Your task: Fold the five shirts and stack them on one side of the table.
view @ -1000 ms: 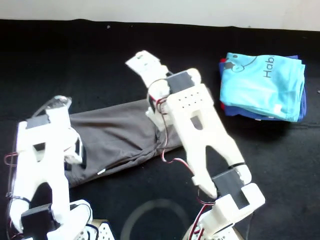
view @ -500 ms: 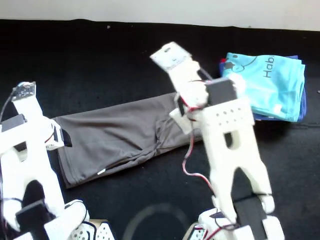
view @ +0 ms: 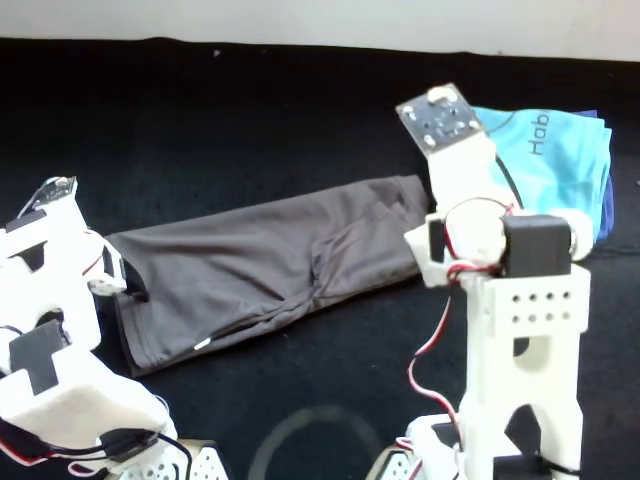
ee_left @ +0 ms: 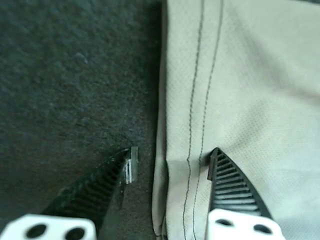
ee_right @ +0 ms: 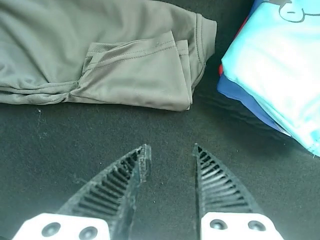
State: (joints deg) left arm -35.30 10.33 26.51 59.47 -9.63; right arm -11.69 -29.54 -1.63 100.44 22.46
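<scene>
Done: folded stack [view: 560, 165] at one side of table [view: 200, 120]. Pending: grey shirt [view: 250, 265] mid-table — long fold only, unstacked. Jaws apart on both — left gripper [ee_left: 173, 152] astride its hem, right gripper [ee_right: 171, 147] empty near the other end.

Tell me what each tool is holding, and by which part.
Nothing is held. The left tool is open astride the hem of the grey shirt; the right tool is open over the table beside it.

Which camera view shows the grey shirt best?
The high view: the grey shirt lies almost whole, folded into a long strip. The left wrist view gives a close piece of its stitched hem; the right wrist view gives its sleeve end.
</scene>
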